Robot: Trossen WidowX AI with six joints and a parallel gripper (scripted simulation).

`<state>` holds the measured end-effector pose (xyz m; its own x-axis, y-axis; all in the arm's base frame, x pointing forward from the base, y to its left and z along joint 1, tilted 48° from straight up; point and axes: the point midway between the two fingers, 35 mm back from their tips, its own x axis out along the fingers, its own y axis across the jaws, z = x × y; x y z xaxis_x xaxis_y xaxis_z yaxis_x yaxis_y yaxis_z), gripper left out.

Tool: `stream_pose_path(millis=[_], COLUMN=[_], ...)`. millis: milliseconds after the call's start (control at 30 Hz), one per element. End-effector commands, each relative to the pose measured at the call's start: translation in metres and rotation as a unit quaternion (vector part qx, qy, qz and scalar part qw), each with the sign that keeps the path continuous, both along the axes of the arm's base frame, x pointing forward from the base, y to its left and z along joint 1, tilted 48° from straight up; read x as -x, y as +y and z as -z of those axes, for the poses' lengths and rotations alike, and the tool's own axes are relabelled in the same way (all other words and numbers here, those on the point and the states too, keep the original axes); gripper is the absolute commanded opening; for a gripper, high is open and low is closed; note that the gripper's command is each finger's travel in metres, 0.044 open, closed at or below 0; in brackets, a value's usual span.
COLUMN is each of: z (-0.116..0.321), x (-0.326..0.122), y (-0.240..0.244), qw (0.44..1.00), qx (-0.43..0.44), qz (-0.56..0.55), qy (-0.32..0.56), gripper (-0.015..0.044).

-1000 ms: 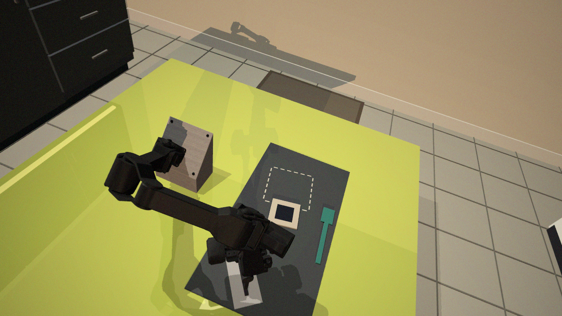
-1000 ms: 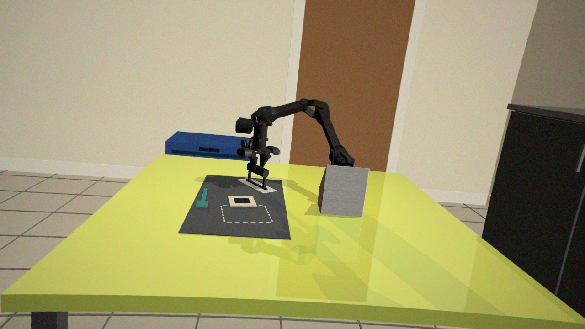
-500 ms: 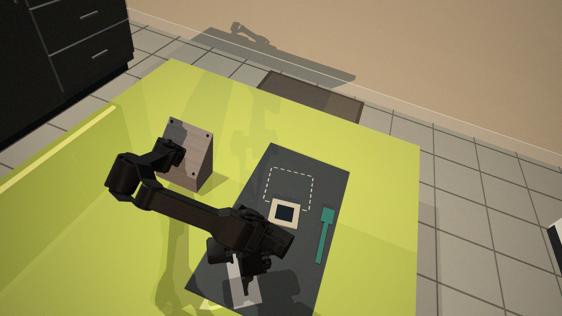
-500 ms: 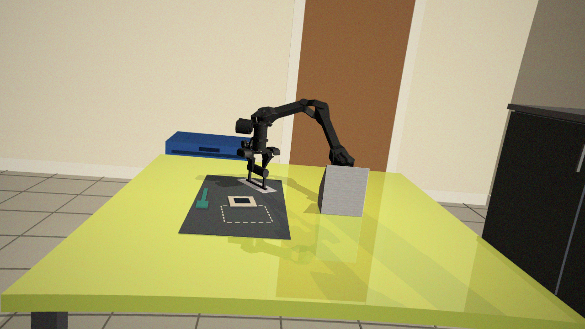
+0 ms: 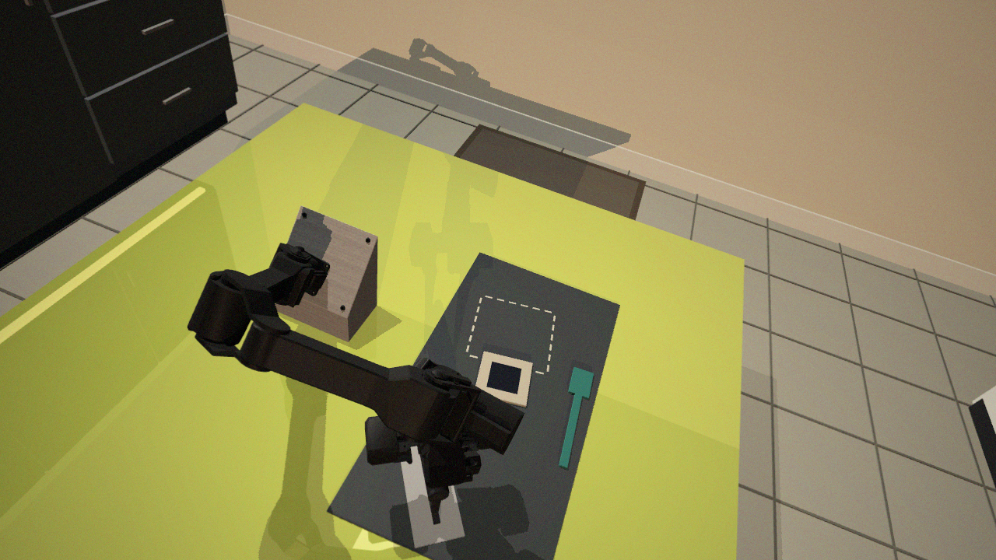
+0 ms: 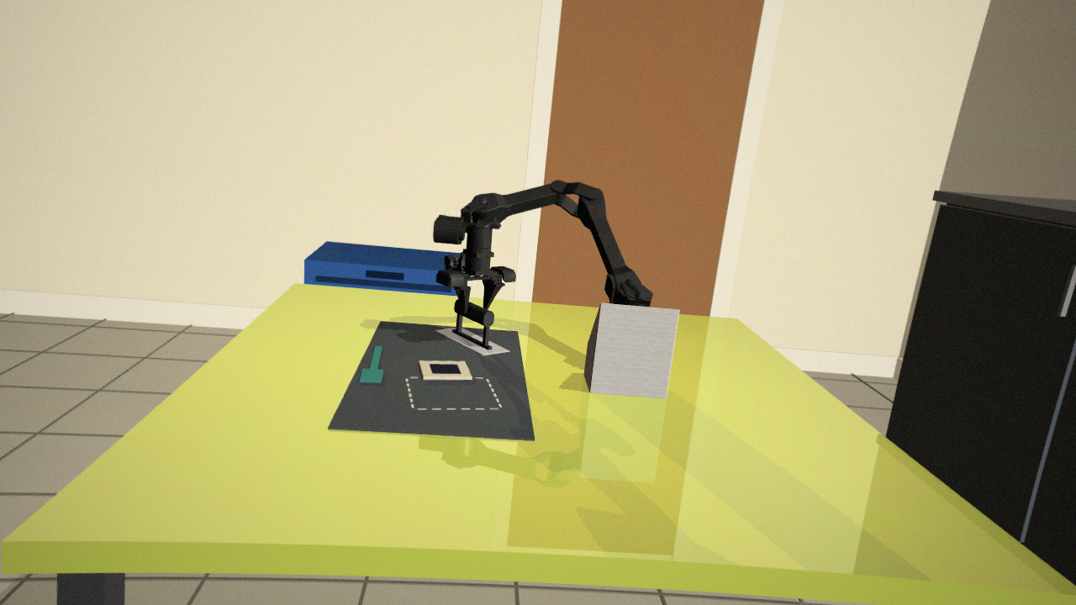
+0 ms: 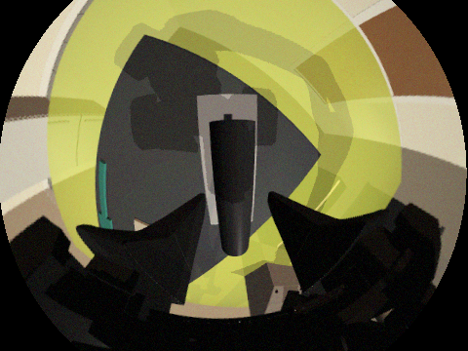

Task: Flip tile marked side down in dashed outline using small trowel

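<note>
The small trowel is a pale rectangular plate (image 5: 416, 494) (image 6: 465, 340) (image 7: 210, 107) with a black bar handle on two posts; its plate lies flat on the mat. My gripper (image 6: 473, 303) (image 7: 237, 197) is open. Its fingertips stand on either side of the handle, with gaps on both sides in the wrist view; the arm hides much of this in the top view. The cream tile (image 5: 504, 378) (image 6: 444, 369) lies flat with its dark square up, overlapping the arm-side edge of the dashed outline (image 5: 485, 297) (image 6: 412, 407). The tile is mostly hidden in the wrist view.
A green spatula-like tool (image 5: 580, 383) (image 6: 371, 375) (image 7: 102, 185) lies along one long side of the dark mat (image 5: 591, 320) (image 6: 361, 418). A sloped wooden block (image 5: 355, 257) (image 6: 635, 349) stands off the mat on the yellow table (image 5: 682, 348), beside the arm's base.
</note>
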<state>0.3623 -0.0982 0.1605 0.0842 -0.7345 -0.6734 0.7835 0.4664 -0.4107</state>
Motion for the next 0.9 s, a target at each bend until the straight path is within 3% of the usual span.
stream_pose_path(millis=[0, 867], z=[-0.022, -0.004], x=[0.001, -0.002], y=[0.026, 0.008], qw=[1.0, 1.0], qx=[-0.001, 0.0], qz=[-0.005, -0.014], qy=[-0.007, 0.003], gripper=[0.027, 0.027])
